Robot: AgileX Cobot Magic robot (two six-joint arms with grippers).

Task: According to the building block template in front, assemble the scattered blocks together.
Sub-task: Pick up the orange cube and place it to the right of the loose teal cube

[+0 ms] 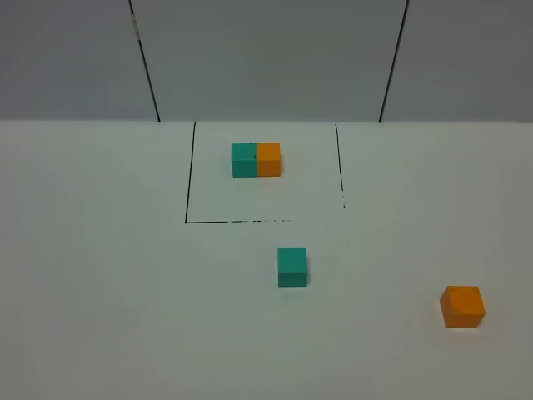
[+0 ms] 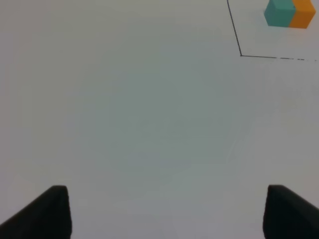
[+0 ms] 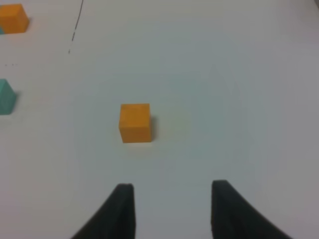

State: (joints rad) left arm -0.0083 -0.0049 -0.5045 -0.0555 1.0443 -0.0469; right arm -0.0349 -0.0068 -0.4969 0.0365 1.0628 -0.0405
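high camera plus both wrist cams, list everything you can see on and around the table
joined block pair: 1, teal half left and orange half right, inside the outline at the far side of the table
teal cube: 1, teal, loose, just outside the outline's near line
orange cube: 1, orange, loose, near right, well apart from the teal cube
black outline: 1, black, thin drawn square, near line partly broken
table: 1, white
wall panels: grey, behind the table, dark seams
left gripper: 1, black, open, holding nothing
right gripper: 1, black, open, orange cube ahead of it
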